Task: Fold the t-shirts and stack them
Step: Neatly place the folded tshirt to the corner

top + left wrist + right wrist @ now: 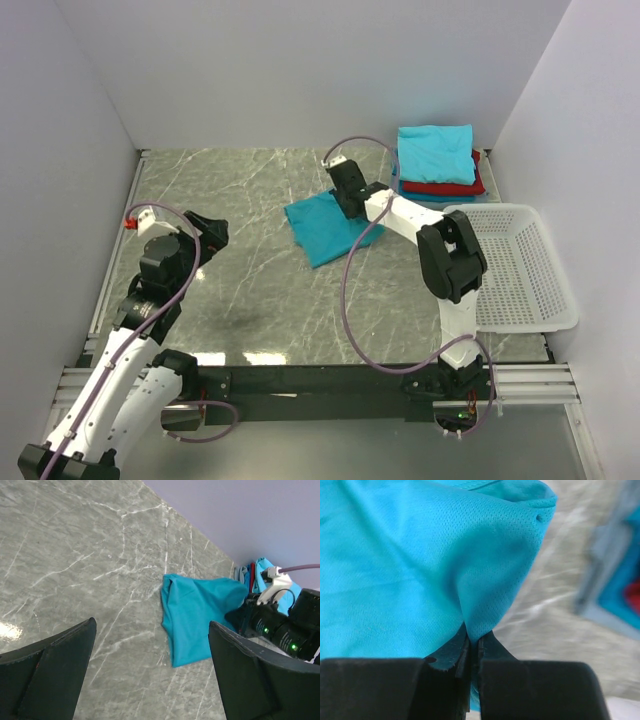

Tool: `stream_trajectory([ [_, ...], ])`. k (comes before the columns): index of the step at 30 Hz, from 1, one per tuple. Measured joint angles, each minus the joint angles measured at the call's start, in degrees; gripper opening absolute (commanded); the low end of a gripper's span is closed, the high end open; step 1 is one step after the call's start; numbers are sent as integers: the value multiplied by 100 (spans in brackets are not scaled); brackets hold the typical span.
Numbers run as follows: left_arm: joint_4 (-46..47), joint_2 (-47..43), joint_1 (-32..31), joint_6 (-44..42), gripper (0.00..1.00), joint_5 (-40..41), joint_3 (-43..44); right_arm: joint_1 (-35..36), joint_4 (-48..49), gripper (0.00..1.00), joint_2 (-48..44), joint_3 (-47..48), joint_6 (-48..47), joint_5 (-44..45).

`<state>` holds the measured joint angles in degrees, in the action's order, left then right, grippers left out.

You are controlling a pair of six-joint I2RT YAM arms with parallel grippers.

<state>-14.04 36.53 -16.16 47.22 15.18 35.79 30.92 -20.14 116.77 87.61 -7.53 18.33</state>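
The right claw (474,642) is pinched tight on a fold of the teal shirt (420,555). In the wrist view the cloth rises straight out from between the two black fingers, so the edge is firmly caught. From above, that claw sits over the shirt's 1 o'clock corner, and the rest of the shirt lies on the tabletop (240,200) as a compact, slightly skewed rectangle. It appears to be folded already, though one long edge looks a little loose.

At about 2 o'clock from the shirt, well apart from it and against the back wall, sits the stack (437,155). It has a teal shirt on top, a red shirt (445,187) under it, and a thin blue edge showing at the bottom. At 3 to 4 o'clock stands the white basket (520,270), and no cloth shows in it.

Far off at 9 o'clock, the left claw (152,630) hangs above bare tabletop with its fingers spread wide, holding nothing.

As I judge it, most of the work is done. Several shirts are folded and piled, and this looks like the last one out. What seems left is to carry it toward 2 o'clock and lay it squarely on the pile. The risk is that it unfolds, since it is gripped at one corner.
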Motion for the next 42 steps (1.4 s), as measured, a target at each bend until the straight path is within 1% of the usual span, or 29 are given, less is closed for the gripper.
stream_trajectory([
  [5, 146, 66, 0, -7, 100, -111, -59, -151, 101, 0, -2, 201, -437, 756],
  [10, 188, -4, 0, -2, 99, -96, -144, -323, 262, 0, -9, 317, -723, 1246],
  [17, 227, -258, 0, 4, 99, 144, -188, -595, 575, 0, -66, 627, -999, 1685],
  [23, 221, -173, -4, 26, 99, 330, -188, -686, 817, 0, -103, 898, -1287, 1849],
  [27, 219, -35, -4, 31, 99, 468, -188, -713, 804, 0, -37, 1377, -1394, 1939],
  [31, 219, -24, -4, 28, 99, 581, -188, -728, 782, 0, 334, 2291, -1506, 2170],
  [33, 219, -33, -4, 28, 100, 621, -188, -741, 824, 0, 503, 2579, -1602, 2319],
  [42, 219, -50, -4, 28, 99, 721, -188, -894, 728, 0, 802, 3038, -1805, 2632],
])
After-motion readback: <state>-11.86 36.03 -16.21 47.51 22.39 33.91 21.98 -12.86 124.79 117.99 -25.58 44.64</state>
